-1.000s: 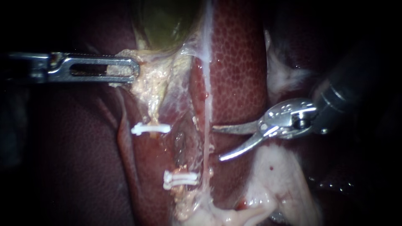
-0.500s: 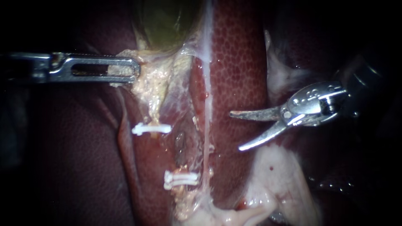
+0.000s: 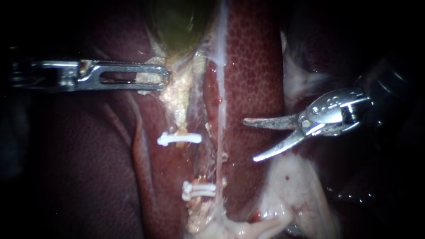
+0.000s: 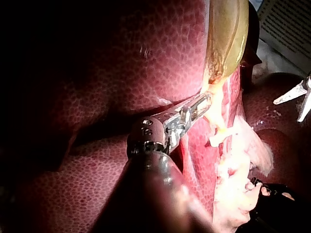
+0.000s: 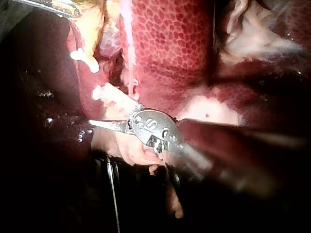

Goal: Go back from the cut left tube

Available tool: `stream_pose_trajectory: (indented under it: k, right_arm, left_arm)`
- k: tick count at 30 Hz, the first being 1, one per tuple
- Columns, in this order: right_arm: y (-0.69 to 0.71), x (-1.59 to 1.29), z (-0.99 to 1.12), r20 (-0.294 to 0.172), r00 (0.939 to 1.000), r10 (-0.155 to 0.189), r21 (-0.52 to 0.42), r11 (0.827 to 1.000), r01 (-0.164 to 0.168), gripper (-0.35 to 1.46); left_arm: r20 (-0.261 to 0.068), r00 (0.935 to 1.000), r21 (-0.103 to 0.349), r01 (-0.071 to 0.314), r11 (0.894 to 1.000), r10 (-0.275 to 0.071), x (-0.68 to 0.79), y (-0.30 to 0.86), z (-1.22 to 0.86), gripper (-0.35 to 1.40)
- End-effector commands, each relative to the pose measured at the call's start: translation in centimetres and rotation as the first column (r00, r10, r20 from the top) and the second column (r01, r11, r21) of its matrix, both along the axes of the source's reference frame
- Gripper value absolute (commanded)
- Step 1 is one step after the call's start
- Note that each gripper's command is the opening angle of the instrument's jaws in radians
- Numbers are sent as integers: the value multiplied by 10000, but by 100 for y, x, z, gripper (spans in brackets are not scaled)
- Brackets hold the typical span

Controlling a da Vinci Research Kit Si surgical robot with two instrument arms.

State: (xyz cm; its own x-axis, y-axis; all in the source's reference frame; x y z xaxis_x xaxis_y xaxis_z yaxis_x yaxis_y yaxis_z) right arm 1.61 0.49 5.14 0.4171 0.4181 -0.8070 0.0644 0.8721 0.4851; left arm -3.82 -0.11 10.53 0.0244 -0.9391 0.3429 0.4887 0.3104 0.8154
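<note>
The end effector of our right instrument point(image 3: 249, 140), two curved silver blades, gapes empty over the mottled red liver point(image 3: 252, 66), well apart from the cut pale left tube point(image 3: 180, 131) between white plastic clips point(image 3: 179, 139); retreat looks nearly done. The left wrist view best shows the end effector of our left instrument point(image 4: 206, 99) clamping yellowish tissue point(image 4: 216, 124) under the green gallbladder point(image 4: 226, 39).

The greenish gallbladder point(image 3: 179, 22) is sitting at the top of the endoscope view, the red liver point(image 3: 252, 66) lying just beside it on the right. Yellowish tissue point(image 3: 179, 93) is hanging below the gallbladder — under that a single white clip point(image 3: 179, 139) is lying crosswise, then a doubled clip point(image 3: 200, 190). Pale fatty tissue point(image 3: 292, 190) is glistening well below and right of the gallbladder.
</note>
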Motion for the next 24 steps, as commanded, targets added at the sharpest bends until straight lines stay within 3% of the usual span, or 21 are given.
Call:
stream_pose_trajectory:
  k: [1,9,24]
  right_arm:
    - [0,0,0,-17,10000,19,4,10000,-19,143]
    - [0,0,1,-25,10000,55,6,10000,-55,143]
    - [2,-1,0,-99,9999,134,-87,9999,-135,143]
  left_arm:
    - [3,10000,-6,-15,10000,15,-3,0,1,-35]
    - [-5,9999,127,-103,9999,103,-18,-5,10,-35]
    - [-13,9999,135,-140,9998,140,-19,-6,11,-35]
